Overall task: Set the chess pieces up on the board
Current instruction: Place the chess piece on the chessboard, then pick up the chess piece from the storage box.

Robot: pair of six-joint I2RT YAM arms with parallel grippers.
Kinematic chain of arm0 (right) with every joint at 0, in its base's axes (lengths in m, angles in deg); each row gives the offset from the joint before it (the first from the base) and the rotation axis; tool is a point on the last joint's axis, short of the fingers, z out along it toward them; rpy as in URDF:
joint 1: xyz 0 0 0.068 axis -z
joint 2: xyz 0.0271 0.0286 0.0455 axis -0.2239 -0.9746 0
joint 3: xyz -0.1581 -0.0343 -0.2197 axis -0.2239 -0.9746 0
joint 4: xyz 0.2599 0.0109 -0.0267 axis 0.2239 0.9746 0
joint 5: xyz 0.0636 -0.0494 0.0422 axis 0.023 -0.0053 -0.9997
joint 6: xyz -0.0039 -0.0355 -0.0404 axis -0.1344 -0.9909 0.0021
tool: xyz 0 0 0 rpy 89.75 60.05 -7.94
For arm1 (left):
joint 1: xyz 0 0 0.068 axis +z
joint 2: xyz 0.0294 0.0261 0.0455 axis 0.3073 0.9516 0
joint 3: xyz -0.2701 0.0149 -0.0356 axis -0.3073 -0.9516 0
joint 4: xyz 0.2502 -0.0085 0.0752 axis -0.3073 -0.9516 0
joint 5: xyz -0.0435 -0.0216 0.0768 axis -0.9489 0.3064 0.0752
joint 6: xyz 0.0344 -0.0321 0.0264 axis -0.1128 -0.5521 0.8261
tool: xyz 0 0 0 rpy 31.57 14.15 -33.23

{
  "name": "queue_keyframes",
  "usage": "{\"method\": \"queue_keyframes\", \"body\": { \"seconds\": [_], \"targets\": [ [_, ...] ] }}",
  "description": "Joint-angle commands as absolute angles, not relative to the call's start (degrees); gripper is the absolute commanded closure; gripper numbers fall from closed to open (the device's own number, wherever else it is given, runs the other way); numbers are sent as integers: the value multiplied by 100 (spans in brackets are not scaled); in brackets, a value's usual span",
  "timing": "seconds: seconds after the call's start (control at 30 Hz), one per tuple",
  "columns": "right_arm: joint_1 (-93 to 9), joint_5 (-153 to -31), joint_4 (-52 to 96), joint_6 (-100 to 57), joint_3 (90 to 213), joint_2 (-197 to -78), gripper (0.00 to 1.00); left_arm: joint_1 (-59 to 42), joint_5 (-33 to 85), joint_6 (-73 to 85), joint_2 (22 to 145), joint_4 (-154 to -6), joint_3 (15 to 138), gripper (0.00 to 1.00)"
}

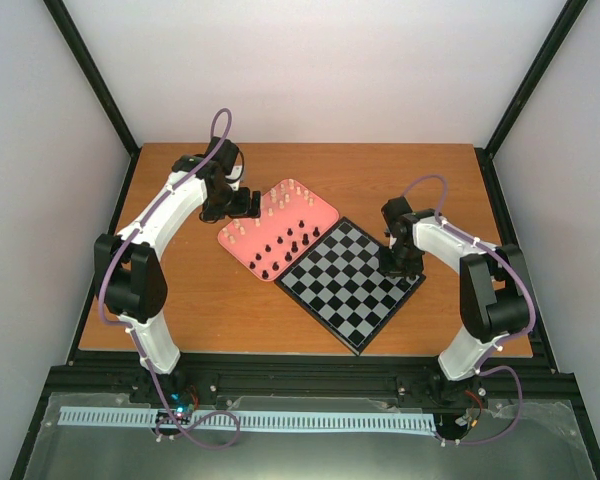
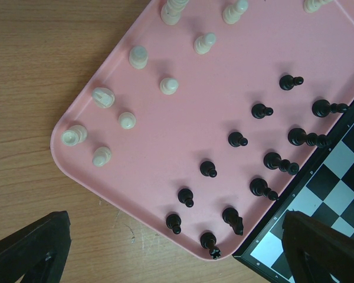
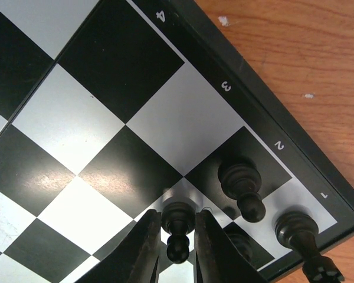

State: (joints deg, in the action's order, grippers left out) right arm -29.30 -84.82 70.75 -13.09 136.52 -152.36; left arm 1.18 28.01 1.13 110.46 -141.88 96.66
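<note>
**Right pincer [image 3: 177, 217] parked on a black pawn at the board's corner**

Fingers [image 3: 147, 250] stand either side of a small black piece [image 3: 177, 227], a pawn by the look of it, upright on a pale square. Can't tell if they're pinching it or have let go, the gap's that slim. Narrow makes sense, the neighbours are close.

Big to small: wooden table [image 1: 180, 300] under everything, then the chessboard [image 1: 350, 290] beneath the right pincer, mostly bare squares. Left pincer [image 2: 176, 227] hangs with jaws wide and nothing in them over the pink tray [image 2: 183, 141], which sits just beside the board. Ready for the next pick, I'd guess. Most chess pieces are there: black ones [image 2: 236, 140] on the board side, cream ones [image 2: 169, 86] on the far side.

Just beside the right finger there's another black pawn [image 3: 241, 186] on the 2 row, and what looks like a rook [image 3: 301, 233] in the corner square past it. My read: black's home rows get filled from the corner.
</note>
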Motion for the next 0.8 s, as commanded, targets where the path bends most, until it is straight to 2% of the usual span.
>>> {"method": "queue_keyframes", "body": {
  "seconds": [0.0, 0.33, 0.4, 0.6, 0.77],
  "targets": [
    [-2892, -8434, 7056, -1295, 13775, -15249, 81, 147, 2746, 86, 11037, -14117, 9713, 0],
    [-2893, -8897, 7388, -1380, 14019, -14731, 66, 142, 2717, 73, 11057, -14112, 9725, 0],
    [-2910, -8877, 7500, -1376, 14137, -14632, 59, 146, 2711, 72, 11066, -14104, 9722, 0],
    [-2957, -9202, 7550, -1411, 14828, -14687, 58, 146, 2685, 55, 11081, -14102, 9735, 0],
    [-3299, -9793, 7344, -1480, 15786, -15334, 58, 146, 2716, 60, 11090, -14122, 9759, 0]
  ]
}}
